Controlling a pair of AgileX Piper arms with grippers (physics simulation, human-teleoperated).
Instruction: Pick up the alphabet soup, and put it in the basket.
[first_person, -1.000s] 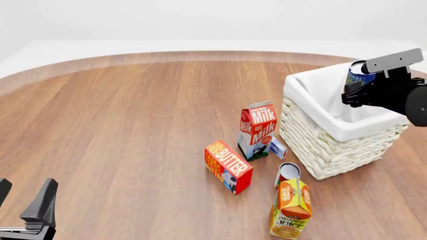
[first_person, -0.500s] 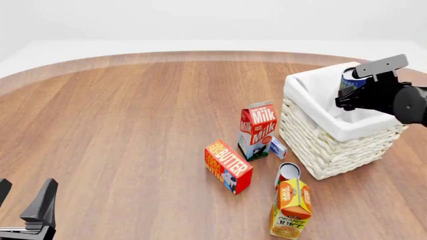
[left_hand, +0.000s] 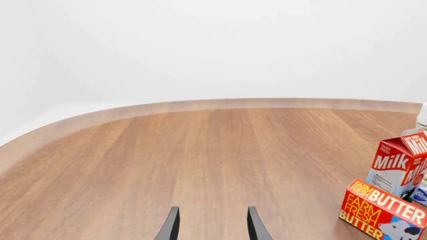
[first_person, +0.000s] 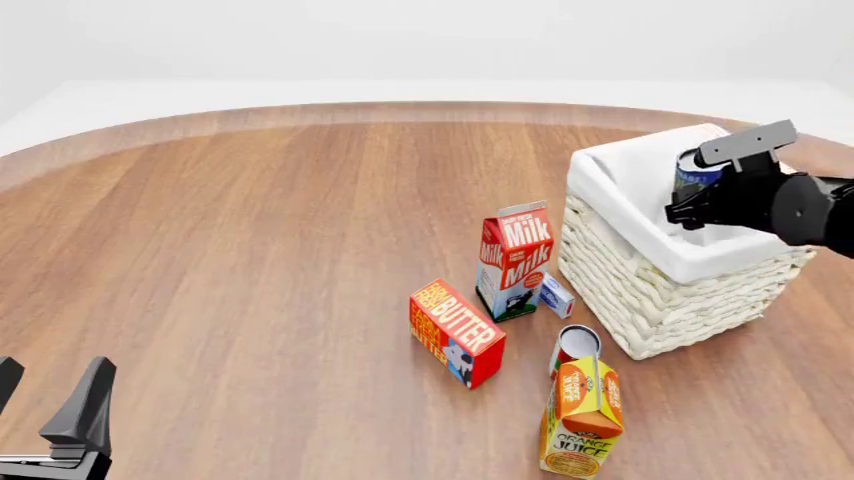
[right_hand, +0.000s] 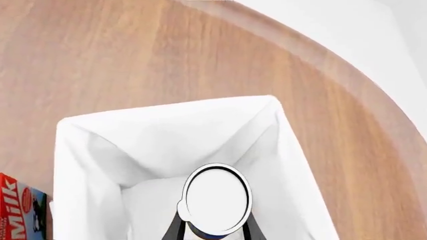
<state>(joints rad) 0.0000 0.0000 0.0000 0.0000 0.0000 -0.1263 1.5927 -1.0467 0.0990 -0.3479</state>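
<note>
The right gripper (first_person: 694, 195) has come down since a second ago: the alphabet soup (first_person: 695, 180) it carries then rode above the far rim of the basket (first_person: 627, 190), and now sits lower, its body sunk partly below the cloth rim and inside the opening. The fingers are clamped on either side of the can — the right wrist view shows the white flat top (right_hand: 217, 198) framed by the two dark fingers (right_hand: 175, 231), with the white lining of the basket (right_hand: 160, 135) all around and below it. Whether the can touches the basket floor cannot be told.

The left gripper (first_person: 47, 405) is unchanged, at the near left corner of the table (first_person: 267, 230), its fingers spread with nothing between them.

Just left of the basket stands the milk carton (first_person: 514, 260), with a small white box (first_person: 557, 296) between it and the wicker wall. Nearer lies the butter box (first_person: 457, 332), and the orange juice carton (first_person: 582, 417) stands closest, a red-labelled can (first_person: 575, 347) just behind it — all apart from the basket's opening.
</note>
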